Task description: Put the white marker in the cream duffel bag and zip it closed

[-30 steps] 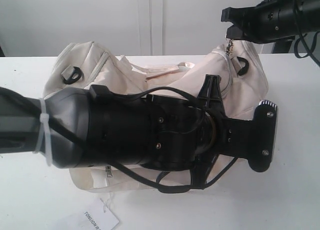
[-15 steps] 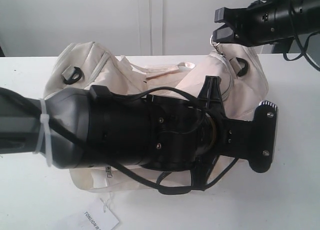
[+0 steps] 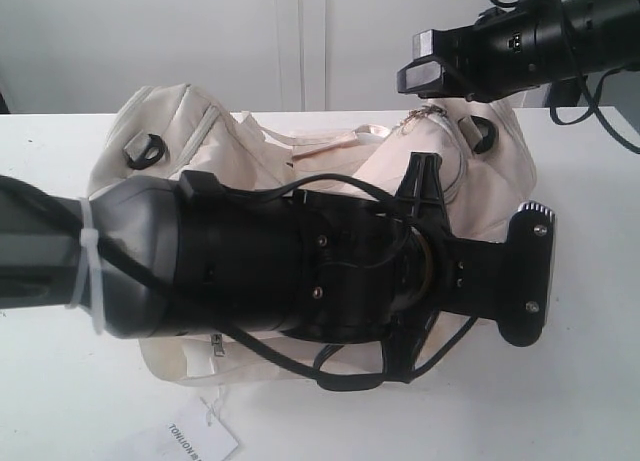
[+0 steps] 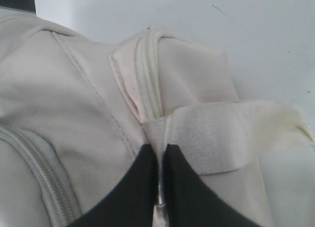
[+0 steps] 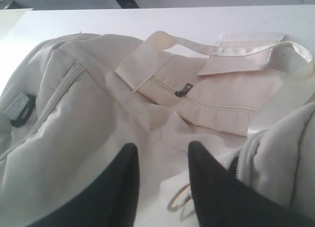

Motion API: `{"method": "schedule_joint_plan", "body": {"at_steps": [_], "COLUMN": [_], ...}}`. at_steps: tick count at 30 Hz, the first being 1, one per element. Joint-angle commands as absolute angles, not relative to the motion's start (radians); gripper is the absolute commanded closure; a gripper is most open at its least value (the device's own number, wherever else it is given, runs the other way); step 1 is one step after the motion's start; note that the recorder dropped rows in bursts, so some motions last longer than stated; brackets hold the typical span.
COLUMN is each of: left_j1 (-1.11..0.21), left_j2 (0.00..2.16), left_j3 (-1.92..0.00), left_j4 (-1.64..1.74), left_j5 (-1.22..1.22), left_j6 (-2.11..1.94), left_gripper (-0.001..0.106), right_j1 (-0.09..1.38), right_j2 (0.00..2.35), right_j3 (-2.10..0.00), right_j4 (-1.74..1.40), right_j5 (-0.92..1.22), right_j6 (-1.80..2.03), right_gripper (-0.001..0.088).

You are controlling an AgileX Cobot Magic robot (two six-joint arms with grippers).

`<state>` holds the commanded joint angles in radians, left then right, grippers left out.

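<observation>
Where the cream duffel bag [image 3: 200, 131] lies: on your white table [image 3: 600, 401], beneath both arms.
Left gripper [image 4: 158, 149]: fingers pressed together, pinching a fold of bag fabric beside the strap handle [image 4: 221, 133].
Right gripper [image 5: 162, 148]: fingers spread, gripping nothing, poised just over the gold ring pull [image 5: 177, 200].
White marker: you cannot tell where it is.

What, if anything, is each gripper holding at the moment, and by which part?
The left gripper pinches the cream duffel bag at a seam by its strap; the right gripper, open, holds nothing.
</observation>
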<state>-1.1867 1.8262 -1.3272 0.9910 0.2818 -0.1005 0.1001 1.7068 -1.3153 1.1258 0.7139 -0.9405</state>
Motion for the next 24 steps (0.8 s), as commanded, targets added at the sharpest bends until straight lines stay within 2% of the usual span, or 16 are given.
{"method": "schedule_joint_plan", "body": {"at_steps": [15,18,24], "left_j1": [-1.187,-1.187,-1.187], "left_j2": [1.826,1.826,1.826], "left_j3": [-1.327,-1.327,-1.327], "left_j4": [0.991,0.991,0.991], "left_j5": [0.282,0.282,0.282], "left_j6": [-0.1,-0.1,-0.1], "left_gripper": [0.105,0.097,0.065], "right_j1": [0.1,0.098,0.098], "right_j2": [1.697,1.695,1.695], "right_j3": [-1.315,-1.315,-1.315], "right_j4": [1.126,1.126,1.126], "right_j5": [0.709,0.712,0.712], "right_j6": [-0.888,-0.887,-0.887], "right_gripper": [0.0515,0.0515,0.0515]}}
